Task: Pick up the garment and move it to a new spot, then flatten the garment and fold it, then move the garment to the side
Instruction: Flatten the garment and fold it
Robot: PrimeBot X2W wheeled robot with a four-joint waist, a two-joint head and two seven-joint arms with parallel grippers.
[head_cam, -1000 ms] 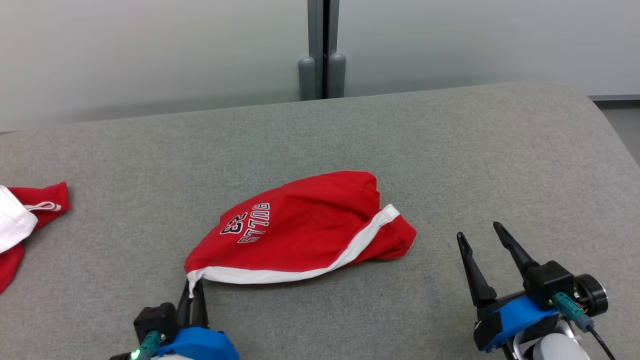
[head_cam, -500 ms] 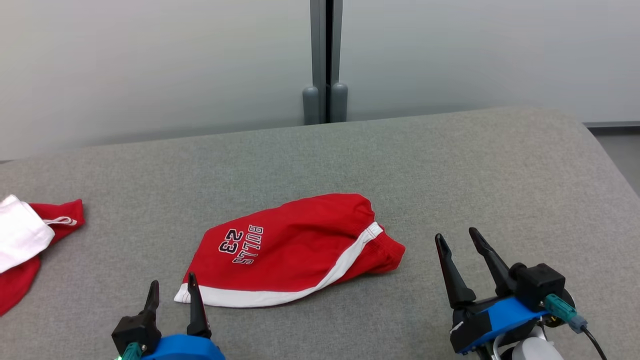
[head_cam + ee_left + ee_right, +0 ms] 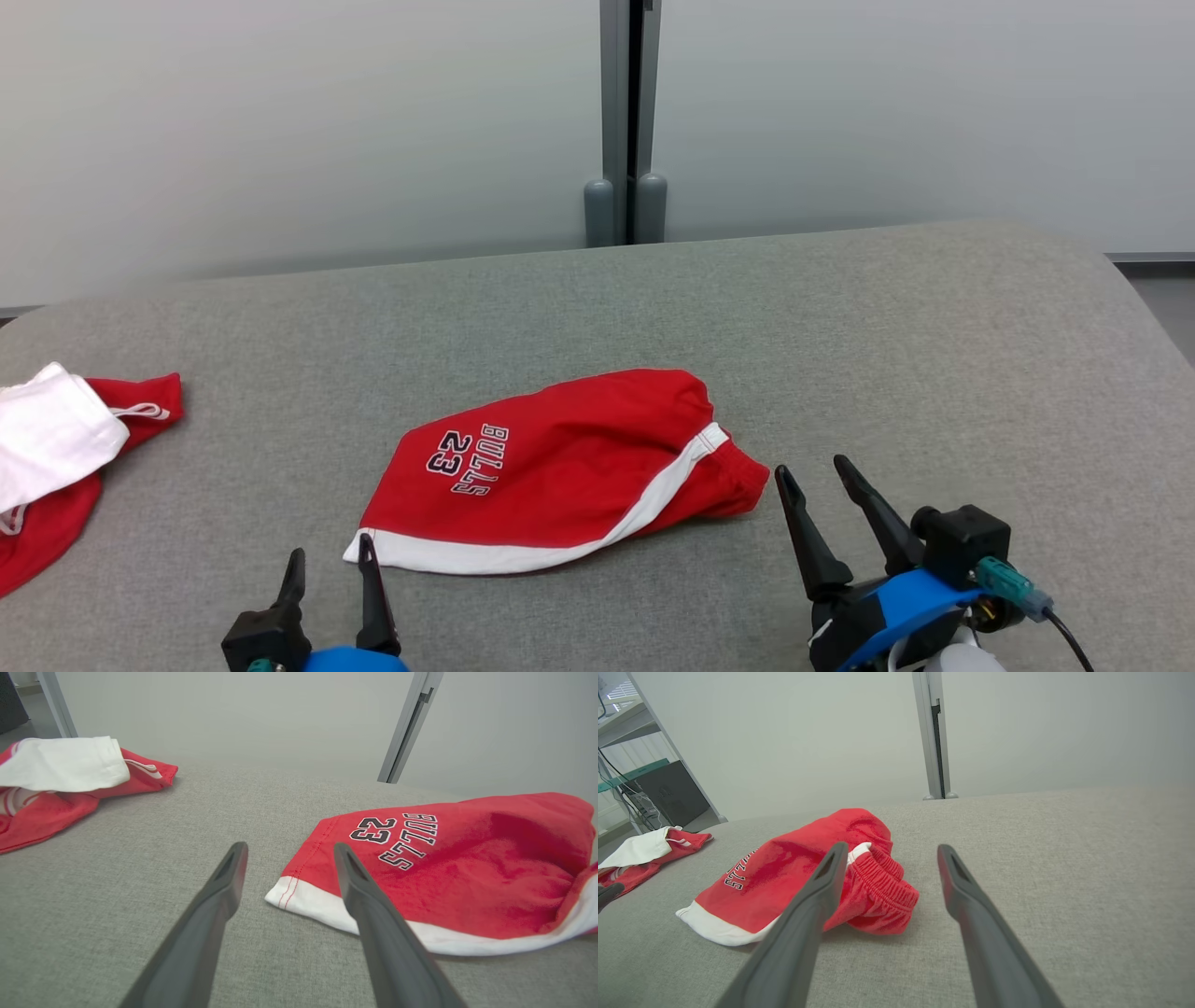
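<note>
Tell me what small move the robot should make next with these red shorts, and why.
Probably ease the right end effector toward the bunched elastic waistband beside it. The red Bulls shorts lie rumpled there. Both it and the left end effector stand open, empty.

The left gripper point(image 3: 331, 551), clamped a second ago on the near left corner of the red shorts point(image 3: 560, 467), now stands with its fingers spread and empty, just beside the white hem point(image 3: 420, 558); that corner, then pulled to a point, lies flat on the grey surface point(image 3: 934, 355); the head camera has tilted, shifting the whole view.
</note>
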